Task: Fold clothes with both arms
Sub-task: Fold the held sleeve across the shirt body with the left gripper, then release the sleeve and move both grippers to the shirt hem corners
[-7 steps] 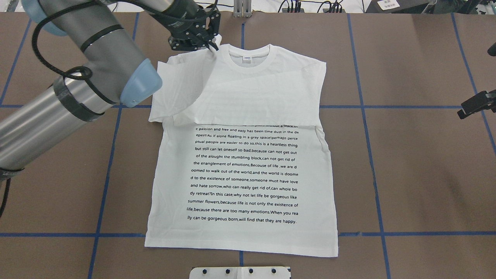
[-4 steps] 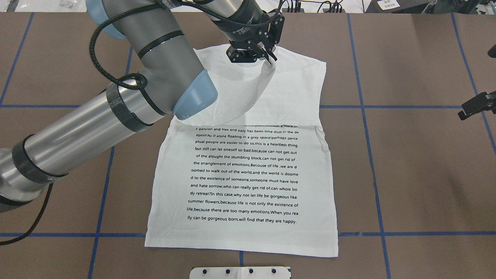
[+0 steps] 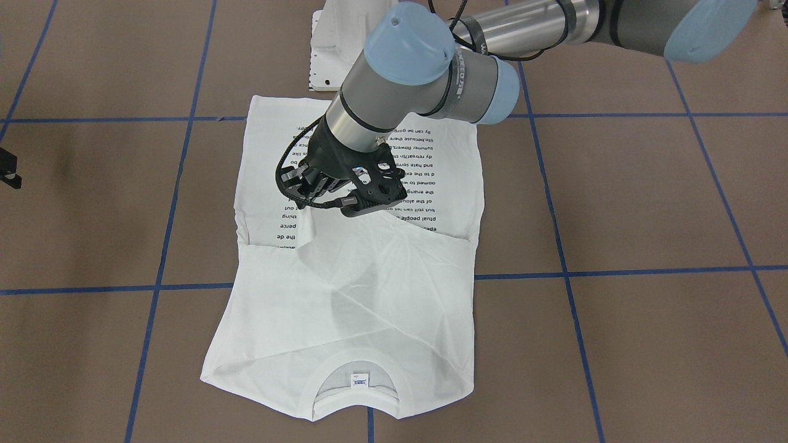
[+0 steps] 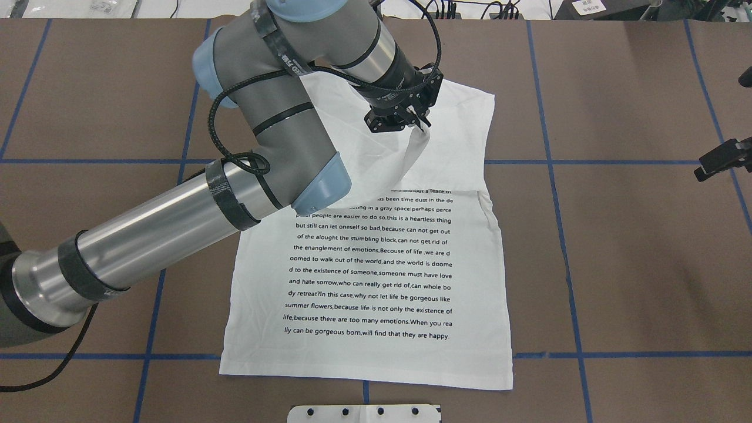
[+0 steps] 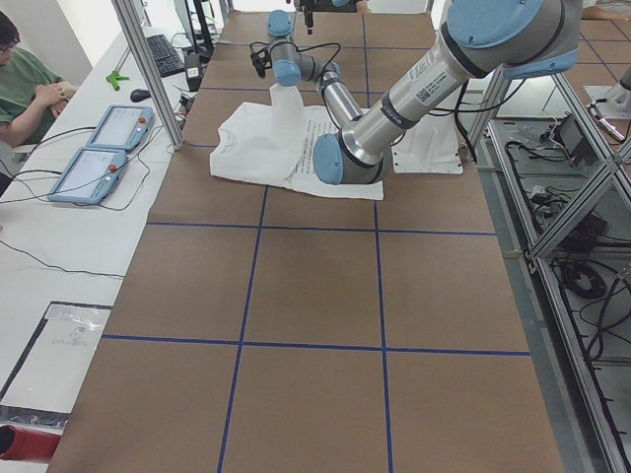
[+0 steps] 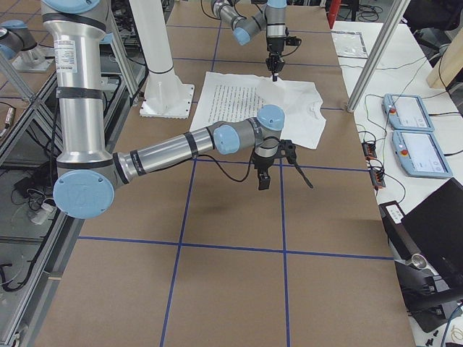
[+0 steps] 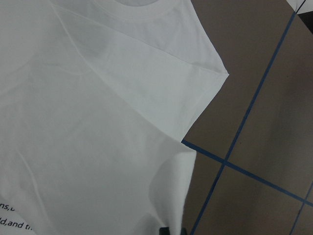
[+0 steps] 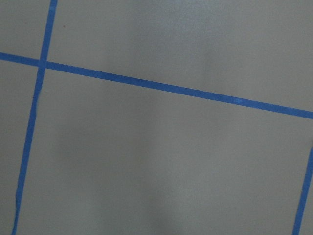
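Observation:
The white T-shirt (image 4: 376,282) lies flat on the table, text side up, with its collar (image 3: 356,369) on the side away from the robot. My left gripper (image 4: 418,124) hangs over the upper chest, shut on a lifted flap of the shirt's left-shoulder fabric (image 3: 306,237), which drapes down from it. In the left wrist view the shirt (image 7: 98,122) fills most of the frame, with a shoulder corner against the brown table. My right gripper (image 6: 283,181) stands open, off the shirt, over bare table at the right; one finger (image 4: 721,157) shows in the overhead view.
The brown table carries a grid of blue tape lines (image 4: 617,161). The white pedestal base (image 4: 364,413) sits at the robot's edge. A seated person (image 5: 30,84) and two control pendants (image 5: 104,148) are beyond the far edge.
My left gripper has carried the held fabric from the shirt's left shoulder rightward and toward the robot, across the collar area. The right gripper has stayed in place.

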